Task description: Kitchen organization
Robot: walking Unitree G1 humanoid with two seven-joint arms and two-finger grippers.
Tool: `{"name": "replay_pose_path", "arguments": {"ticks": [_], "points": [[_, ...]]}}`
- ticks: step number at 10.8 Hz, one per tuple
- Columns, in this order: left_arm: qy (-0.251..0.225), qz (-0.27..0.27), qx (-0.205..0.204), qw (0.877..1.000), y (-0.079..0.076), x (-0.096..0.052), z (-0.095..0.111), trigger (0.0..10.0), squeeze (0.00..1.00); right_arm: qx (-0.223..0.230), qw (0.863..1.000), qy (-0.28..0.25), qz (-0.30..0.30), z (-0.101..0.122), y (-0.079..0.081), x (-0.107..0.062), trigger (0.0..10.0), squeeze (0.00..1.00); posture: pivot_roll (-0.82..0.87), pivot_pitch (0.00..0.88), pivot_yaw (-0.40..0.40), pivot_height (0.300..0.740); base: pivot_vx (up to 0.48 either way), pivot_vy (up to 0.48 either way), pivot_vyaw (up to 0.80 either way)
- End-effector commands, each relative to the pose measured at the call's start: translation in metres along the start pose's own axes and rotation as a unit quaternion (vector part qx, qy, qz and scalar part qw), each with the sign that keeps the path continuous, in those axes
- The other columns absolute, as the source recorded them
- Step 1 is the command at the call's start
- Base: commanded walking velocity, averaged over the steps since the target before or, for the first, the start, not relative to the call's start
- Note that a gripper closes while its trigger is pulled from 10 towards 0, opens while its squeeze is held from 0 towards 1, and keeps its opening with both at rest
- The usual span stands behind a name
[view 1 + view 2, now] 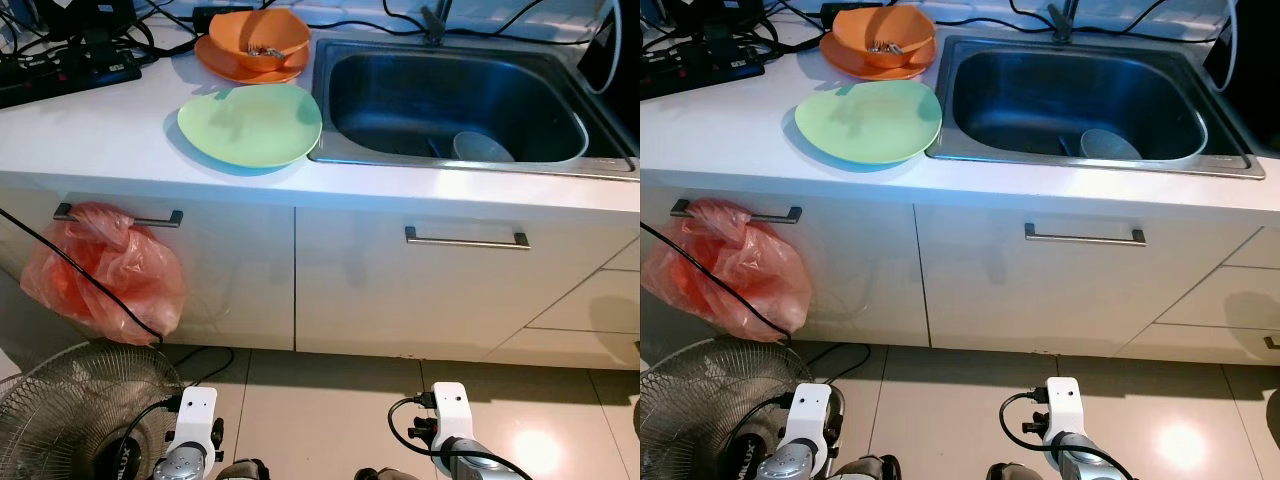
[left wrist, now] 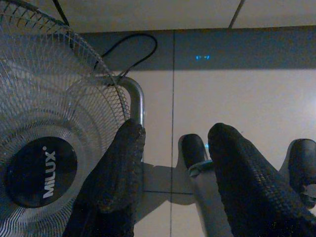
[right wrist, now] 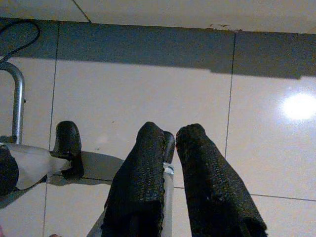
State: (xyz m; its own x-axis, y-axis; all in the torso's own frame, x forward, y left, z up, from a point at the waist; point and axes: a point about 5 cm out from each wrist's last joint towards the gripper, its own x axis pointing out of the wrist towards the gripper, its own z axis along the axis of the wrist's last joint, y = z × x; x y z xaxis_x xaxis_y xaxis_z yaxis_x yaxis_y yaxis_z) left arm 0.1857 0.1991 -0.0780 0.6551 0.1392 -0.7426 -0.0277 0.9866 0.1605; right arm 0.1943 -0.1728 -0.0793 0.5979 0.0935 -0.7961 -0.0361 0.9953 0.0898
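A pale green plate (image 1: 250, 124) lies on the white counter (image 1: 90, 140) just left of the steel sink (image 1: 330, 152). Behind it an orange bowl (image 1: 262, 40) holding cutlery sits on an orange plate (image 1: 228, 64). A grey bowl (image 1: 482, 147) lies in the sink basin. Both arms hang low over the floor tiles, far below the counter. In the left wrist view my left gripper (image 2: 173, 133) is open with nothing between its fingers. In the right wrist view my right gripper (image 3: 170, 131) is shut and holds nothing.
A red plastic bag (image 1: 105, 270) hangs from the left cabinet handle (image 1: 150, 217). A floor fan (image 1: 75, 410) with a trailing black cable stands by my left arm. A power strip and cables (image 1: 70, 75) lie at the counter's back left. White cabinet doors (image 1: 466, 290) face me.
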Motion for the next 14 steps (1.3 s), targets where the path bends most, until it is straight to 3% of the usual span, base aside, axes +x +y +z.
{"name": "replay_pose_path", "arguments": {"ticks": [1,14], "points": [[0.004,-0.001,0.002,1.000,-0.0012,-0.0005,-0.0020,10.0,0.00,0.003,1.000,0.006,-0.002,-0.0035,-0.0005,-0.0006,10.0,0.00,0.01,0.121,-0.029,0.740,0.000,0.000,0.00],[0.019,-0.002,0.003,1.000,0.0029,-0.0021,-0.0099,10.0,0.00,0.007,1.000,0.003,-0.002,-0.0036,-0.0010,-0.0008,10.0,0.00,0.01,0.125,-0.030,0.740,0.000,0.000,0.00]]}}
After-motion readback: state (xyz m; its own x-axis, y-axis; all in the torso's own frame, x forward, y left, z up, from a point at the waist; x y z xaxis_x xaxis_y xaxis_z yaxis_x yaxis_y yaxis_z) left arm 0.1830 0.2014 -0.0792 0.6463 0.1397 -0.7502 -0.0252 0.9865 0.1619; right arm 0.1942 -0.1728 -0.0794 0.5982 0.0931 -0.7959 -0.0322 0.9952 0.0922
